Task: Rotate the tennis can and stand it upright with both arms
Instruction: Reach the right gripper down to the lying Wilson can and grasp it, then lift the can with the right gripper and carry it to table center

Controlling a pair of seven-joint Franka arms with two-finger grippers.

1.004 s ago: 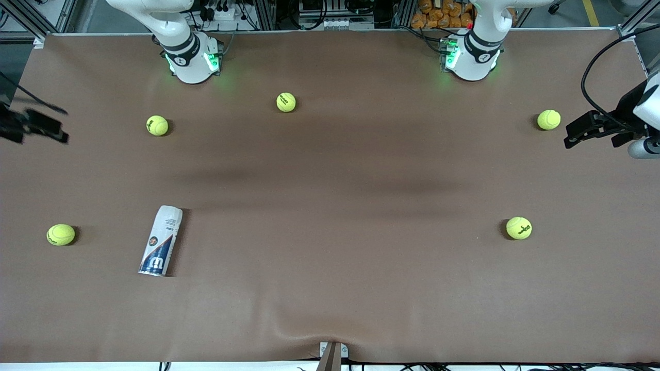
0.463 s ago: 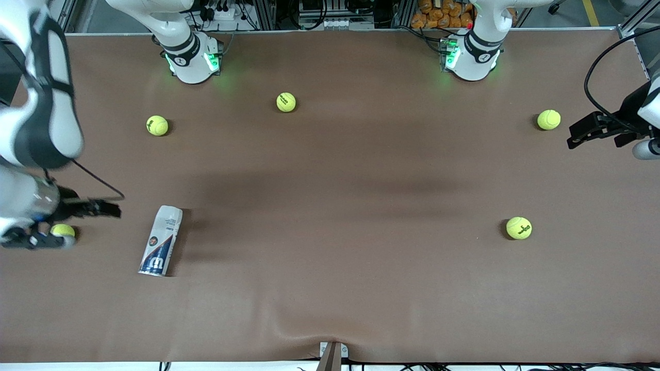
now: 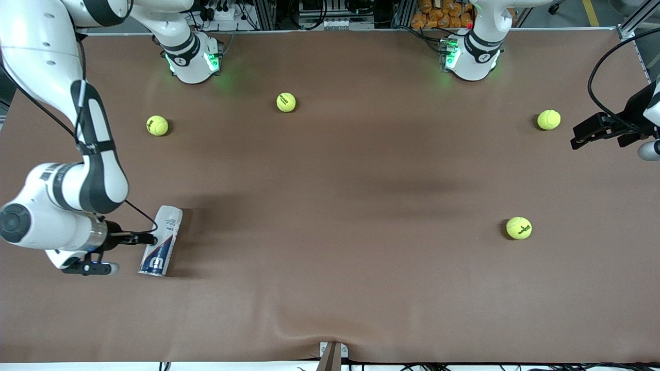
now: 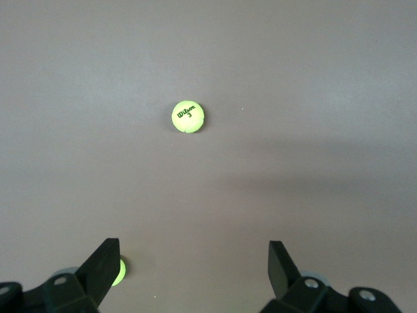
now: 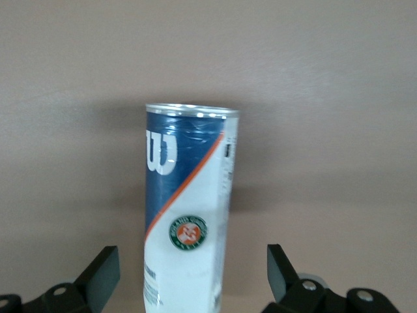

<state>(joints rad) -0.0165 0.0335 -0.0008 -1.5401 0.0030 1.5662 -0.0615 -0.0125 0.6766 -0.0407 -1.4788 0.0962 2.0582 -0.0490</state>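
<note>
1. Over at the right arm's end of the brown tabletop [image 3: 330,268], the white-and-black right arm [image 3: 67,154] reaches low, and its black two-finger right pincer [image 3: 147,238] sits just beside the can's middle.
2. The right wrist view shows that pincer's fingers [image 5: 101,274] spread wide, one on each side of the can, holding nothing.
3. The slim tennis can [image 3: 161,240], white at one end and navy blue with a white "W" at the other, lies flat on its side, its silvery-rimmed navy end nearer the front camera.
4. Four yellow-green tennis balls show: one [image 3: 157,125] farther from the camera than the can, another [image 3: 286,102] between the two bases, one [image 3: 518,228] toward the left arm's end.
5. The last ball [image 3: 548,119] lies beside the left pincer [image 3: 580,139], which hovers over the left arm's end of the tabletop, jaws wide, empty.
</note>
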